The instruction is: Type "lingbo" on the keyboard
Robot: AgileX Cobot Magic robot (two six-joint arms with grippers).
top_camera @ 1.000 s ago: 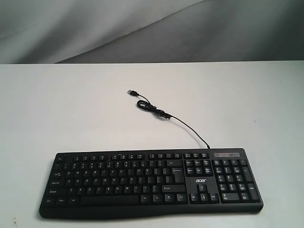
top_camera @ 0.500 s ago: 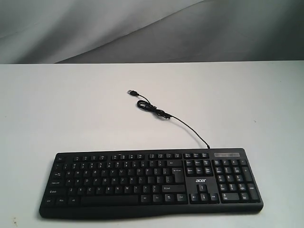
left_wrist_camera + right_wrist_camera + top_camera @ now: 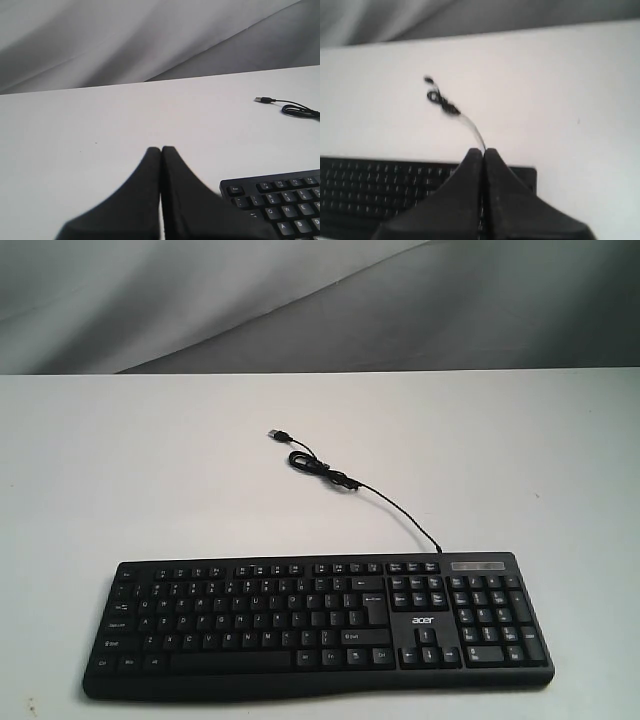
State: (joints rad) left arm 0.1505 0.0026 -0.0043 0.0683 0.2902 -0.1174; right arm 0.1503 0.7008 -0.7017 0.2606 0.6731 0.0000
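Note:
The black keyboard (image 3: 320, 625) with white legends and an "acer" logo lies flat near the table's front edge in the exterior view; neither arm shows there. Its thin USB cable (image 3: 330, 475) curls away behind it. In the left wrist view my left gripper (image 3: 161, 149) is shut and empty, hovering over bare table beside the keyboard's Esc corner (image 3: 235, 190). My right gripper (image 3: 483, 150) is shut and empty too, above the keyboard (image 3: 380, 187) toward its number-pad end, and the cable (image 3: 442, 102) runs off beyond its tips.
A white table (image 3: 150, 470) carries everything. A grey cloth backdrop (image 3: 300, 300) hangs behind it. The cable's plug (image 3: 279, 435) lies loose on the table well behind the keys.

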